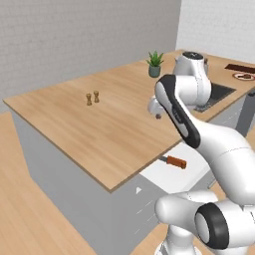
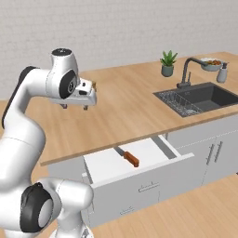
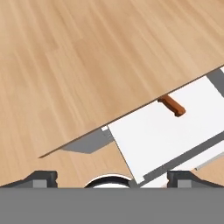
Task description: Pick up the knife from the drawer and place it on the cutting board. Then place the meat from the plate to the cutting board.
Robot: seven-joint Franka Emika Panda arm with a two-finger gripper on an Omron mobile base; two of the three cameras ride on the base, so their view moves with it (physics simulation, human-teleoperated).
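Orange-brown handle, silver-grey blade: knife [image 2: 127,156], lying flat on the white floor of the pulled-out drawer [image 2: 158,163], blade tip tucked back under the edge of the wooden counter [image 2: 130,111], handle pointing out toward the near side. Likely light, rigid and thin, blade probably slick; best taken across the short handle, from above, where there is thickness to pinch. Lies low against the drawer floor, so a shallow pinch may slip. Gripper [image 2: 74,107] held high above the counter, well apart from the knife, pointing down; fingers apart and holding nothing, as seen in the hand view with tips at either side. Further right: dark sink [image 2: 197,98] with tap, potted plant [image 2: 168,63] at the far edge. Far right in the left base view: cutting board [image 1: 241,67] and plate [image 1: 244,76], just beside each other. Two small wooden shakers [image 1: 92,97] on the counter to the left.
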